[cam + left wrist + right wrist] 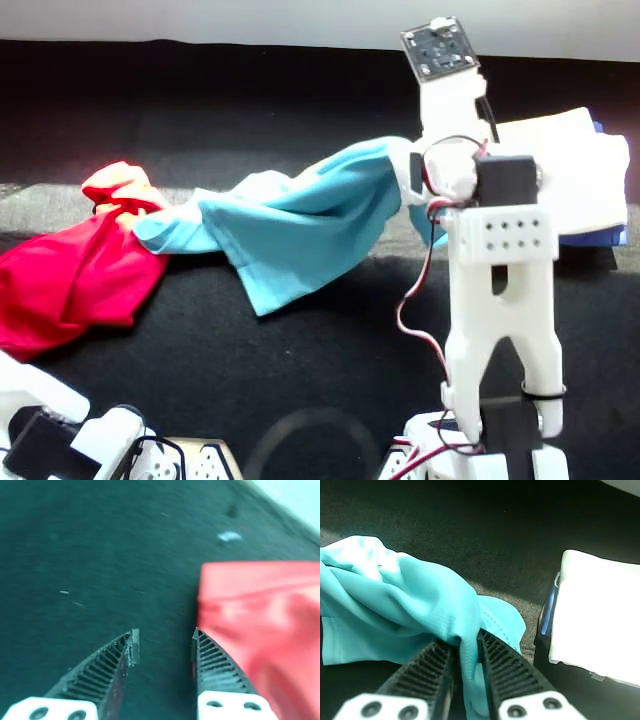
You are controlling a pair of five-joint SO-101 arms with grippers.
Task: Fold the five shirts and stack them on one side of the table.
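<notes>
Right end effector (467, 647) clamped on teal shirt (410, 600); left end effector (164, 642) parted, empty, red shirt (260, 615) beside.

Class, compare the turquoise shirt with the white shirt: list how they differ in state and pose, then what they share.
The turquoise shirt is rumpled and unfolded; the white shirt is folded flat. The right claw pinches the turquoise shirt; the white shirt lies ungripped on a blue garment. Both are over the dark table.

loose shirt (290, 230) between heap (80, 275) and stack (580, 170)
</notes>
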